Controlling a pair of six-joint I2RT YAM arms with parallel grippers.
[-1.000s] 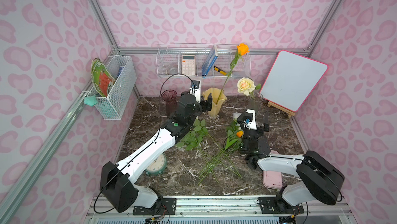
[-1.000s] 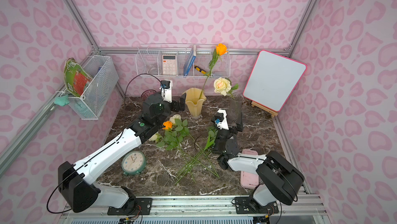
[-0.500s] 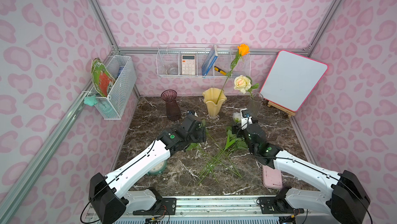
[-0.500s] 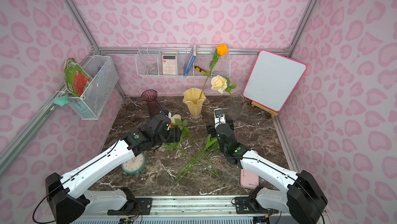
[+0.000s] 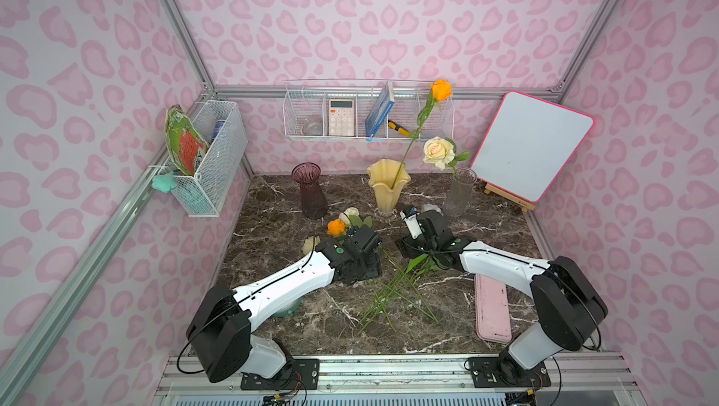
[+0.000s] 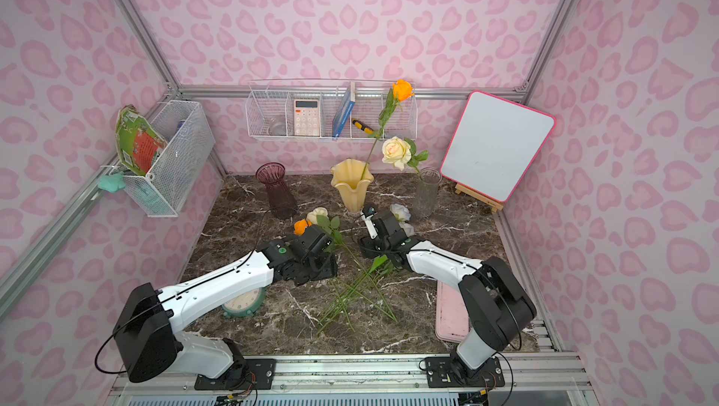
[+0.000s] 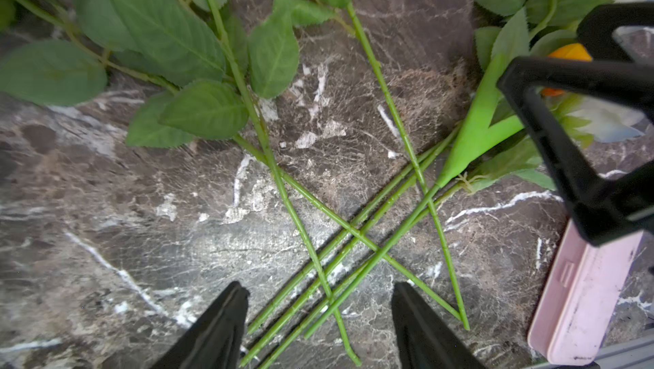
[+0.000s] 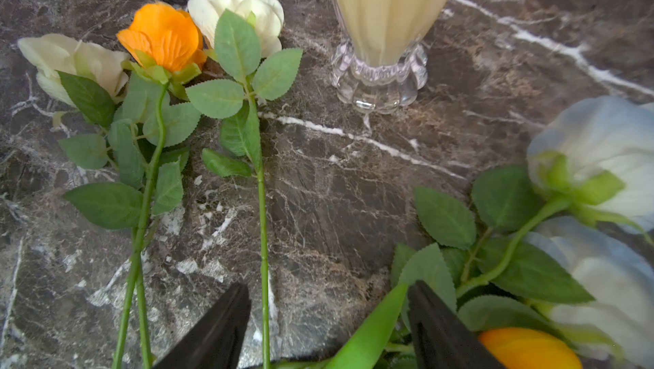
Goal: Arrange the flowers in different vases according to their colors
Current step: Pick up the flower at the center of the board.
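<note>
Three vases stand at the back: a purple vase [image 5: 309, 190], a yellow vase [image 5: 387, 186] holding an orange rose [image 5: 441, 90], and a clear vase [image 5: 459, 192] holding a cream rose [image 5: 437, 151]. On the table lie an orange rose [image 8: 164, 36], two cream roses [image 8: 244, 6] [image 8: 67, 61], white-bluish roses [image 8: 598, 144] and an orange tulip bud [image 8: 527, 347]. Their stems [image 7: 354, 240] cross in the middle. My left gripper [image 7: 318, 291] hangs open over the crossing stems. My right gripper [image 8: 327, 291] is open low over the table, with one thin stem and a broad green leaf between its fingers.
A pink case [image 5: 492, 306] lies at the front right. A clock [image 6: 243, 303] is half hidden under the left arm. A whiteboard [image 5: 531, 145] leans at the back right. Wire baskets hang on the back wall [image 5: 367, 112] and the left wall [image 5: 210, 155].
Both arms have come down and forward from beside the vases to just above the flowers on the table. Both pairs of jaws have narrowed somewhat.
</note>
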